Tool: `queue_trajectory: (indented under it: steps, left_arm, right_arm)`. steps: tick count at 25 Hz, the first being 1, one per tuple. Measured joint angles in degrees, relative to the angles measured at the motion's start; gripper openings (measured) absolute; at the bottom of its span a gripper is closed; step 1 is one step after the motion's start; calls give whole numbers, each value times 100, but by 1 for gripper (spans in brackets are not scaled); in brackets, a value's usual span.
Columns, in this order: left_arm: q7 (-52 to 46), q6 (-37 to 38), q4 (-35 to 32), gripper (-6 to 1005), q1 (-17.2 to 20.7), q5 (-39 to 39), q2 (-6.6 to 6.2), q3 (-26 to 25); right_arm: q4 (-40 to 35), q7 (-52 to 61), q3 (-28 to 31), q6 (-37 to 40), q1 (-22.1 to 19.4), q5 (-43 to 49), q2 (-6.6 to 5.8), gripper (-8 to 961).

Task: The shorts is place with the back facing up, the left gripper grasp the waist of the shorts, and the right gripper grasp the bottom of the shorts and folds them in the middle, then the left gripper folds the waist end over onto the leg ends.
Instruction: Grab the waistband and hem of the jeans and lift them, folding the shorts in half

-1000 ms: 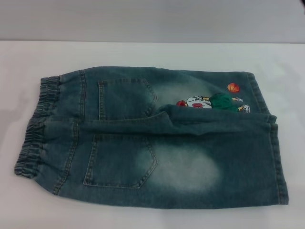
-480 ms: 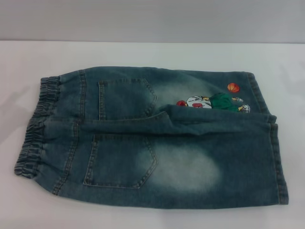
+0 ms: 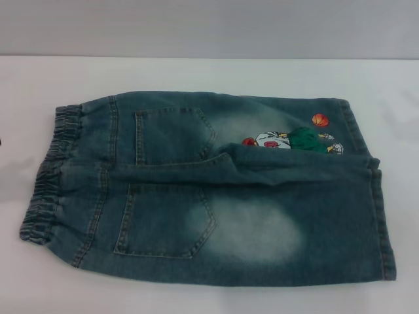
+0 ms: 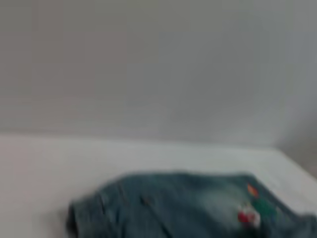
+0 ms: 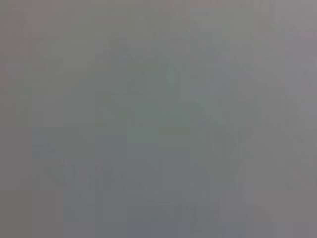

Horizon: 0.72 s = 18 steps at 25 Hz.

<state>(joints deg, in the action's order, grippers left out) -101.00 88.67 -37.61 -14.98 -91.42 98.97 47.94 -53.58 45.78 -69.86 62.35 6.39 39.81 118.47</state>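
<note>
faded denim shorts (image 3: 216, 196), back up, flat

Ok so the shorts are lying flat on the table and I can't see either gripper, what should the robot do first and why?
Probably bring the left arm in toward the elastic waistband. The shorts lie spread out, back pockets up, waist toward the robot's left and leg hems toward its right. Neither gripper shows in any view, so nothing is grasped yet.

Soft even light, blurred wrist views
</note>
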Motion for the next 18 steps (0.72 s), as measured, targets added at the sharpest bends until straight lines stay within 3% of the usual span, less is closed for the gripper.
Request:
queue_trajectory:
  steps: [1, 5, 7, 15, 18]
  left_arm:
    - [-467, 385, -249, 862, -135, -880, -18, -398]
    - [-750, 600, -366, 862, -235, -1427, -21, -620]
    - [-1192, 908, -568, 862, -370, -2411, 15, -940]
    - [-1342, 914, -537, 862, -323, -3006, 139, -1121]
    - [-1355, 849, -535, 861, -260, -3312, 292, -1226]
  right_arm:
    - [-163, 389, 127, -14, 23, 453, -5, 576]
    - [-778, 1677, 527, 79, 182, 2120, -19, 576]
    - [-1258, 2499, 711, 196, 351, 3250, -5, 576]
    - [-1214, 2550, 710, 244, 492, 3415, -2, 576]
    - [-1176, 2548, 723, 243, 563, 3513, -2, 576]
